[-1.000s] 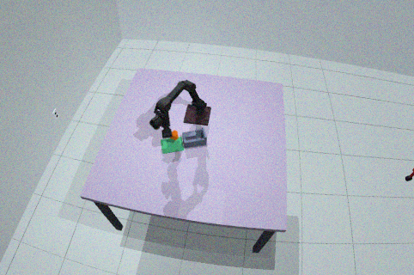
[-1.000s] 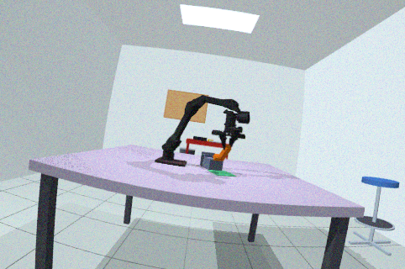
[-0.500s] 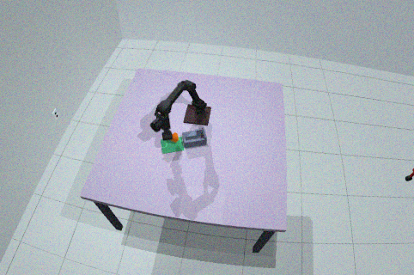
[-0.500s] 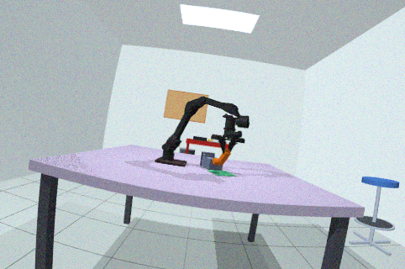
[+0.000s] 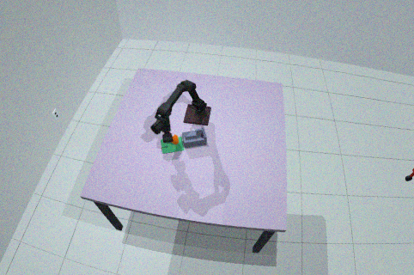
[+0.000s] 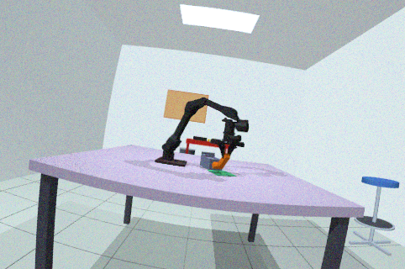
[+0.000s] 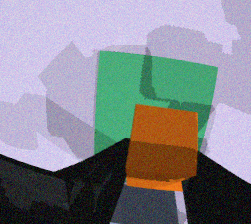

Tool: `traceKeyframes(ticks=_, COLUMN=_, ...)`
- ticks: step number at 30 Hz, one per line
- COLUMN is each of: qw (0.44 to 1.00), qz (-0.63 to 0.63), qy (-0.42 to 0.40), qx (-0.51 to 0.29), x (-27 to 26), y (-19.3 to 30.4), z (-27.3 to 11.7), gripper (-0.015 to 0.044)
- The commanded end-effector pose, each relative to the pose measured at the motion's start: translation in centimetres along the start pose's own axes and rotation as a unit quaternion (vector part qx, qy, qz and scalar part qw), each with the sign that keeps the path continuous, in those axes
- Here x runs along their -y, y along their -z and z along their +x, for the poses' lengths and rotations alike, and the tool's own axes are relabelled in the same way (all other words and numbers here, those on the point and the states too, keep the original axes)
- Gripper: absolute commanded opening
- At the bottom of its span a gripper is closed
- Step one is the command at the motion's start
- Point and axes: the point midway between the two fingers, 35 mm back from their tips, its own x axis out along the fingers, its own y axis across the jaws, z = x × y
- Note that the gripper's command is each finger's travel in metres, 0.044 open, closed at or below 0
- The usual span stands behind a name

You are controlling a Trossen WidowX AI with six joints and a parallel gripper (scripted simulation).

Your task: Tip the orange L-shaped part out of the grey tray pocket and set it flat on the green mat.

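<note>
My gripper (image 5: 170,137) (image 6: 225,153) (image 7: 160,172) is shut on the orange L-shaped part (image 5: 175,139) (image 6: 220,163) (image 7: 163,147). The part hangs tilted from the fingers, its lower end close above the green mat (image 5: 172,147) (image 6: 222,173) (image 7: 116,103). In the wrist view the part covers the mat's near right area. The grey tray (image 5: 194,137) (image 6: 206,160) stands on the table just beside the mat, its pocket empty.
The arm's dark base plate (image 5: 197,114) (image 6: 170,161) lies behind the tray on the lilac table (image 5: 240,158) (image 6: 126,171). A blue stool (image 6: 379,182) stands on the floor off to the right of the table.
</note>
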Motion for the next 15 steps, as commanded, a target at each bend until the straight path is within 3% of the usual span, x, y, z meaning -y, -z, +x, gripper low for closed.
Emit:
traceKeyframes(ticks=1, qw=1.0, qz=-0.002, qy=0.0, qx=-0.003, x=0.01, y=0.12, z=0.72, gripper=0.0)
traceKeyframes(ticks=15, qw=1.0, qz=-0.002, qy=0.0, qx=-0.003, x=0.04, y=0.15, z=1.54, gripper=0.0)
